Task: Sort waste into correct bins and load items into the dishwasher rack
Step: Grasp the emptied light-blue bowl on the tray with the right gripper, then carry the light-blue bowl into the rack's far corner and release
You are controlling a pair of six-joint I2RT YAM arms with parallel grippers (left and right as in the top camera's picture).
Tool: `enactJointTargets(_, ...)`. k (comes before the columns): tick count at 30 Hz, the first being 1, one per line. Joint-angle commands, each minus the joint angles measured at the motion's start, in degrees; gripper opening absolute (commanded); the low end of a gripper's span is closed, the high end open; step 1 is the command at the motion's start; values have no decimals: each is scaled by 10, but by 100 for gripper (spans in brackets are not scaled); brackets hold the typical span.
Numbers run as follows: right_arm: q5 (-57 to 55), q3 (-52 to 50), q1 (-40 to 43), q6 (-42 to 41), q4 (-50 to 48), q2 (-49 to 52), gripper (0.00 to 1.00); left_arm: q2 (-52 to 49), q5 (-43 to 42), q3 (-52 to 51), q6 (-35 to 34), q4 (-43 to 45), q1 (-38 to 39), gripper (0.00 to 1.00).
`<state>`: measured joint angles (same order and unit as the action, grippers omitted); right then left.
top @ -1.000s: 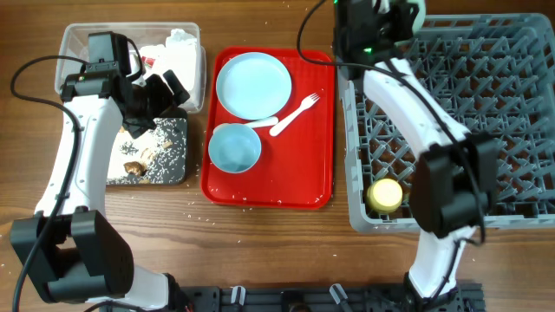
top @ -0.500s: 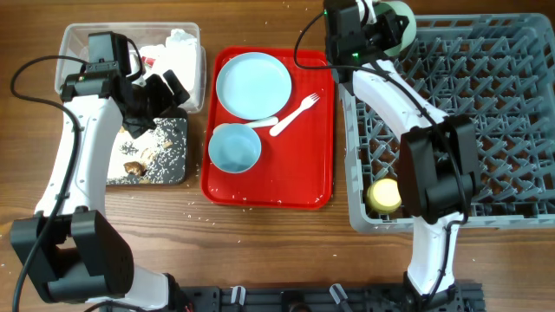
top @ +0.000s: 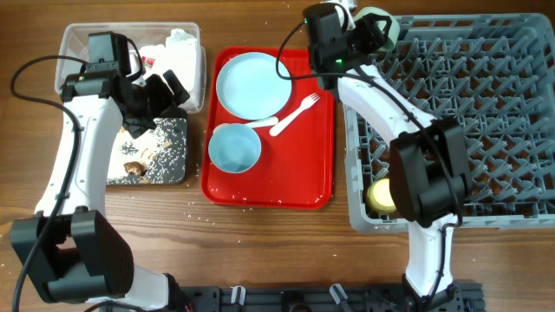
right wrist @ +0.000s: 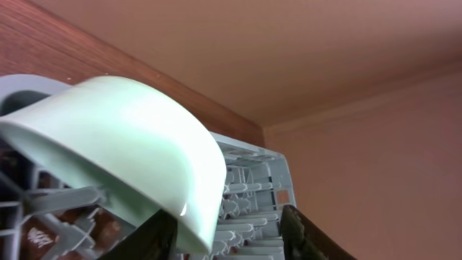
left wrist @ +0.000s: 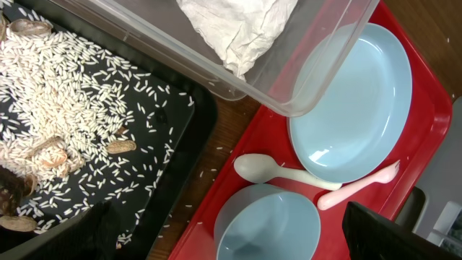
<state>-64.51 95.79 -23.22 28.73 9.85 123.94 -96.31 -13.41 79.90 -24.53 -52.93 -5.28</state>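
Observation:
My left gripper (top: 163, 102) is open and empty, hovering between the clear tub (top: 78, 39) and the black tray (top: 178, 165); in the left wrist view a pale blue bowl (left wrist: 267, 224) shows at the bottom edge. The tub holds white napkins (top: 178, 52) and a red wrapper (top: 149, 62). Rice and brown scraps (top: 132, 166) lie in the black tray. My right gripper (right wrist: 227, 242) is open beside a pale green bowl (right wrist: 123, 144), which leans on the grey rack (top: 486, 130) at its far left corner (top: 381, 22). A yellow cup (top: 385, 194) sits in the rack.
The red tray (top: 303, 182) holds the blue plate (top: 253, 84), the blue bowl (top: 234, 147), a white spoon (top: 260, 123) and a fork (top: 295, 114). Rice grains are scattered on the wood near the black tray. The right arm stretches over the rack's left side.
My right wrist has swung left along the rack's far edge, towards the red tray. The pale green bowl has moved left to the rack's corner. The left arm has not moved.

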Motion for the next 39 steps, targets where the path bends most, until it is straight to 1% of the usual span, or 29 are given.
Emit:
enactJointTargets(1, 1, 1, -10, -2, 1, 13, 66, 3, -2, 10, 1, 1, 0, 100)
enactJointTargets(2, 1, 1, -14, -3, 1, 13, 82, 3, -3, 10, 1, 1, 0, 100)
enactJointTargets(3, 1, 1, -16, -3, 0, 13, 88, 3, -2, 10, 1, 1, 0, 100)
enactJointTargets(4, 1, 1, -19, -3, 0, 13, 92, 3, -3, 10, 1, 1, 0, 100)
enactJointTargets(8, 46, 1, -38, -7, 11, 8, 93, 3, -3, 10, 1, 1, 0, 100)
enactJointTargets(12, 158, 1, -58, -68, 44, -25, 95, 3, -3, 10, 1, 1, 0, 100)
enactJointTargets(14, 251, 1, -62, -132, 85, -56, 95, 3, -3, 10, 1, 1, 0, 100)
enactJointTargets(16, 422, 1, -63, -234, 147, -92, 95, 3, -3, 10, 1, 1, 0, 100)
enactJointTargets(17, 549, 1, -63, -297, 185, -111, 96, 3, -3, 10, 1, 1, 0, 100)
enactJointTargets(19, 704, 1, -63, -396, 226, -120, 90, 3, -3, 10, 1, 1, 0, 100)
enactJointTargets(20, 753, 1, -63, -437, 241, -119, 89, 3, -3, 10, 1, 1, 0, 100)
enactJointTargets(21, 796, -2, -64, -478, 256, -112, 83, 3, -3, 10, 1, 1, 0, 100)
enactJointTargets(23, 846, -26, -73, -541, 262, -101, 81, 3, -3, 10, 0, 1, 0, 100)
enactJointTargets(24, 855, -34, -77, -551, 263, -99, 81, 3, -3, 10, 1, 1, 0, 100)
enactJointTargets(25, 865, -53, -86, -567, 262, -92, 79, 3, -3, 10, 1, 1, 0, 100)
enactJointTargets(26, 867, -77, -97, -595, 262, -89, 75, 3, -3, 10, 1, 1, 0, 100)
enactJointTargets(28, 866, -113, -111, -626, 258, -87, 63, 3, -3, 10, 1, 1, 0, 100)
enactJointTargets(29, 866, -129, -118, -639, 253, -87, 60, 3, -3, 10, 1, 1, 0, 100)
enactJointTargets(31, 864, -161, -132, -668, 235, -87, 50, 3, -3, 10, 1, 1, 0, 100)
enactJointTargets(33, 860, -177, -138, -685, 233, -83, 36, 3, -3, 10, 1, 1, 0, 100)
enactJointTargets(34, 852, -178, -139, -695, 232, -80, 35, 3, -3, 10, 1, 1, 0, 100)
enactJointTargets(35, 851, -178, -139, -696, 231, -77, 29, 3, -3, 10, 1, 1, 0, 100)
enactJointTargets(36, 851, -178, -139, -696, 229, -76, 20, 3, -3, 10, 1, 1, 0, 100)
enactJointTargets(37, 851, -178, -139, -696, 228, -76, 8, 3, -3, 10, 1, 1, 0, 100)
enactJointTargets(38, 851, -178, -139, -696, 226, -76, 4, 3, -3, 10, 1, 1, 0, 100)
enactJointTargets(39, 851, -178, -139, -696, 223, -76, 4, 3, -3, 10, 0, 1, 0, 100)
